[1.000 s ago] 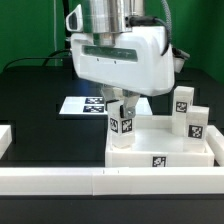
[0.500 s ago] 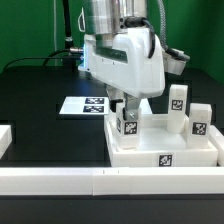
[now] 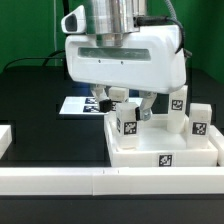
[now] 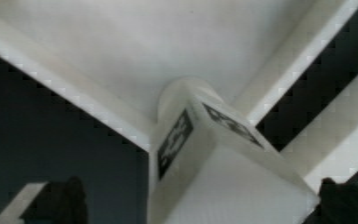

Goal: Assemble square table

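Observation:
The white square table slab [image 3: 185, 150] lies on the black table, recessed side up, with a tag on its front edge. A white tagged leg [image 3: 124, 119] stands upright in its corner socket at the exterior view's left. My gripper [image 3: 131, 104] hangs right over this leg, open, with a finger on each side. In the wrist view the leg [image 4: 211, 150] fills the space between the dark fingertips [image 4: 48, 203]. A dark gap shows on one side; the other fingertip is close to the leg. Two more legs [image 3: 180, 108] [image 3: 197, 119] stand on the slab at the exterior view's right.
The marker board [image 3: 76, 105] lies flat behind the slab toward the exterior view's left. Long white border rails [image 3: 100, 181] run along the front, with a short piece [image 3: 5, 140] at the left edge. The big white hand body is above the slab.
The hand has swung about its vertical axis, from broadside to angled half a second ago and back to broadside now. The leg stays upright in the same corner.

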